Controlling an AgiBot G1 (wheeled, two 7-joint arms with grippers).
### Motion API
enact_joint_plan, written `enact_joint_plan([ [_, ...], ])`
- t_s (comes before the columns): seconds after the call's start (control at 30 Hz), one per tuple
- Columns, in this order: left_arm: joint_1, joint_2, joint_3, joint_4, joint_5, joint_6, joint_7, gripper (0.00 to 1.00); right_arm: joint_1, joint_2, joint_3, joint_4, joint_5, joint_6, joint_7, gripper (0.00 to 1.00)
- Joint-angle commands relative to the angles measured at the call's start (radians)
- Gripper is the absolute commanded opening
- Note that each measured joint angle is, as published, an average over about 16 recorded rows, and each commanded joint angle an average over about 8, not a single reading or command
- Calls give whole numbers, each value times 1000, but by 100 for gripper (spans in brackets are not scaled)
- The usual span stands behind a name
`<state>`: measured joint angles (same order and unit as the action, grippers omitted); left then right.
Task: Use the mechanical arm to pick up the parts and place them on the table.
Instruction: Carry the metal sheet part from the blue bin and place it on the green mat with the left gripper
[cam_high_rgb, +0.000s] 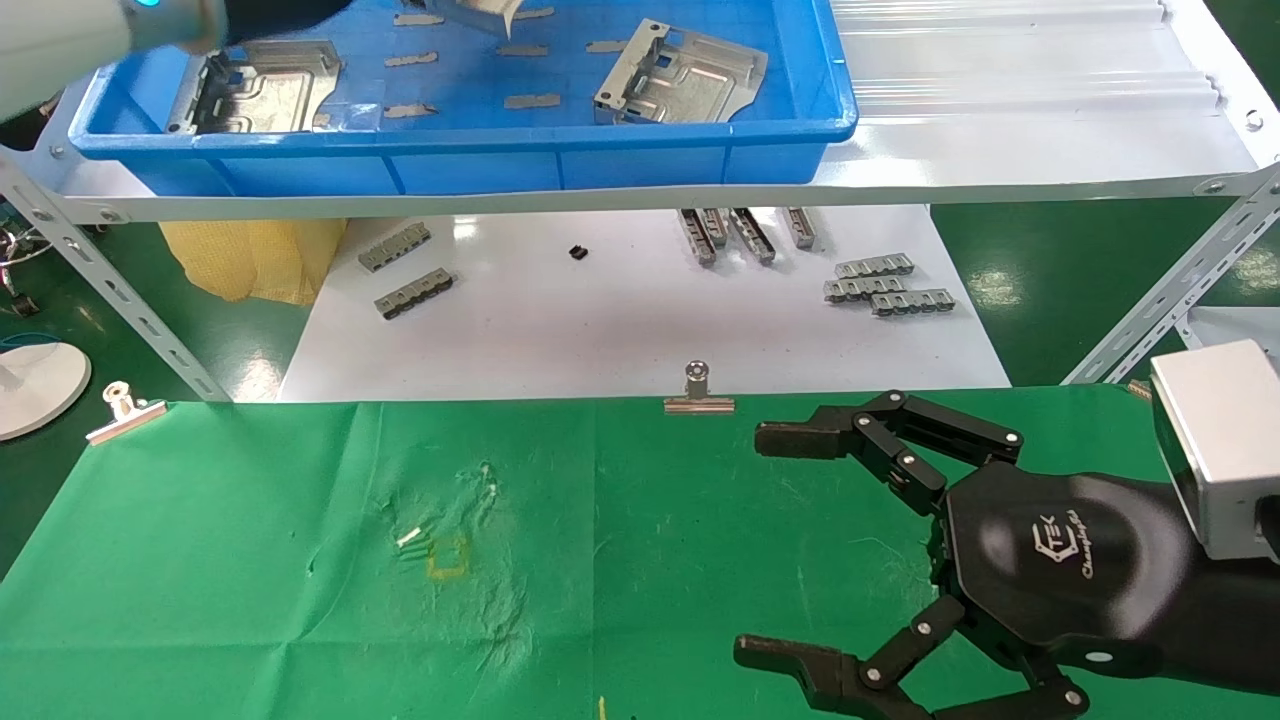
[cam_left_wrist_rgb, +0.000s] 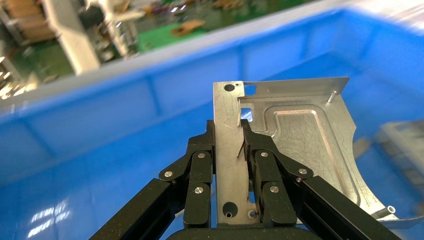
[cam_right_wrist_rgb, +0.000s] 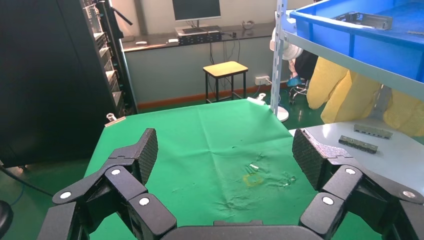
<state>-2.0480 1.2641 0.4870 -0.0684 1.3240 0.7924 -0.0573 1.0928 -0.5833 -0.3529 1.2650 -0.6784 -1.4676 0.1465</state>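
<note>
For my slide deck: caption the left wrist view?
Left gripper clamps a metal plate above the blue bin.

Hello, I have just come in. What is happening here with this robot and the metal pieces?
The left gripper is shut on a silvery part, holding it by one edge above the blue bin. Two more parts lie in that bin. The right gripper hangs open and empty over the green table. No part lies on the table yet.
</note>
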Motion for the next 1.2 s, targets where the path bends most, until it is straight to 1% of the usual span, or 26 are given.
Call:
enact_joint_plan([
  [0.03,-3,-15,-12,-16,-18,38,22,0,0,0,0,0,0,0,0,100],
  [0.2,9,-84,-39,-41,-62,214,109,0,0,0,0,0,0,0,0,100],
  [0.43,33,-191,-75,-60,-124,508,219,0,0,0,0,0,0,0,0,100],
  [0.57,53,-244,-82,-71,-144,681,274,0,0,0,0,0,0,0,0,100],
  [0.67,83,-282,-77,-109,-160,774,311,0,0,0,0,0,0,0,0,100],
  [0.73,119,-309,-66,-163,-178,806,328,0,0,0,0,0,0,0,0,100],
  [0.83,198,-360,-32,-289,-226,818,336,0,0,0,0,0,0,0,0,100],
  [1.0,352,-455,63,-501,-316,812,335,0,0,0,0,0,0,0,0,100],
  [1.1,410,-483,130,-555,-322,802,363,0,0,0,0,0,0,0,0,100],
  [1.2,434,-477,191,-552,-284,790,424,0,0,0,0,0,0,0,0,100],
])
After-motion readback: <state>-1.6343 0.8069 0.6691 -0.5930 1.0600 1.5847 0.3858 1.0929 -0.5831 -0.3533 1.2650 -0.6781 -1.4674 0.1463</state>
